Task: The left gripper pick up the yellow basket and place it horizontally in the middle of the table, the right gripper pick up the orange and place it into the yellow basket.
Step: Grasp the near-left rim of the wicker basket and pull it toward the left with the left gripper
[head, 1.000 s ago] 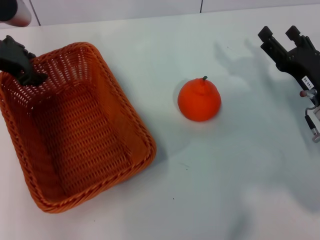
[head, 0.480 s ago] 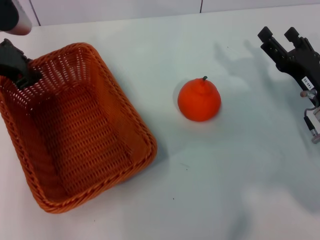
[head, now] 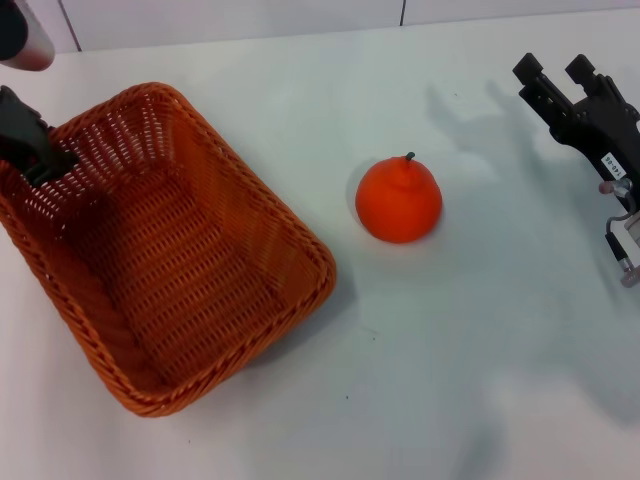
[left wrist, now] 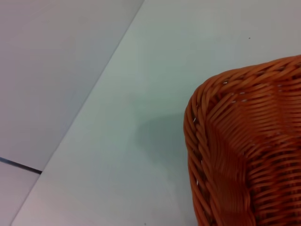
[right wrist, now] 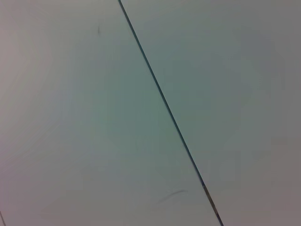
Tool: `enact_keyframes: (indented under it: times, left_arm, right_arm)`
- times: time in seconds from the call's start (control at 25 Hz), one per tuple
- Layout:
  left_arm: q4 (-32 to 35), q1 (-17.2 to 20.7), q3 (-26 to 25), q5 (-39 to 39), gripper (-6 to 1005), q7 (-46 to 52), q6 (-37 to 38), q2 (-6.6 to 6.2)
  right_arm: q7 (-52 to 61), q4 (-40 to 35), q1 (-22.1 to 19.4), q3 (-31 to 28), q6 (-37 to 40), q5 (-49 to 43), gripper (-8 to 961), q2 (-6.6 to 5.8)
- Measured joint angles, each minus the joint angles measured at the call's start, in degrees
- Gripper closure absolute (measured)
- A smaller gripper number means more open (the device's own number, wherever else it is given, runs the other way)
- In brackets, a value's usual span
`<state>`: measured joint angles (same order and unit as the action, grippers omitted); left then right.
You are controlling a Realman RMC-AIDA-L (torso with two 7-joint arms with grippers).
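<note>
Your left tool [head: 35, 150] sat closed on the far-left corner of the wicker basket's [head: 170, 250] rim, near the left edge of the surface [head: 450, 380]. The basket lay skewed, its long sides slanting toward the near edge rather than running level. To finish this step well, you needed to swing it round by that corner, keeping the base low so it didn't tip, and stop short of the orange [head: 399, 200] resting near the middle. Your right tool [head: 563, 82] hung by the far-right corner, prongs spread and empty, well apart from the fruit.
</note>
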<state>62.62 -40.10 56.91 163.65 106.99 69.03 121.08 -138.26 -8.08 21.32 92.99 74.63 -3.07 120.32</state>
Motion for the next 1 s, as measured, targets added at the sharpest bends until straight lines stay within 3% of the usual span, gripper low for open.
enact_keyframes:
  times: [0.4,0.56,0.72,1.0]
  left_arm:
    - [5.11,-0.51,-7.57,-0.33,734,2.33,5.83,1.78]
    - [5.4,-1.35,-8.57,-0.22,754,6.73,9.14,1.25]
    - [4.79,-2.4,-9.85,-0.35,760,12.55,12.62,-0.13]
    - [2.87,-5.4,-17.69,-0.45,772,18.35,18.2,-1.67]
  right_arm:
    - [0.01,-0.01,0.3,0.0,-0.47,-0.01,6,0.0]
    - [0.01,-0.01,0.52,0.0,-0.6,-0.01,6,0.0]
    - [0.01,-0.02,0.63,0.0,-0.63,-0.01,6,0.0]
    - [0.01,-0.07,0.9,0.0,-0.73,-0.01,5,0.0]
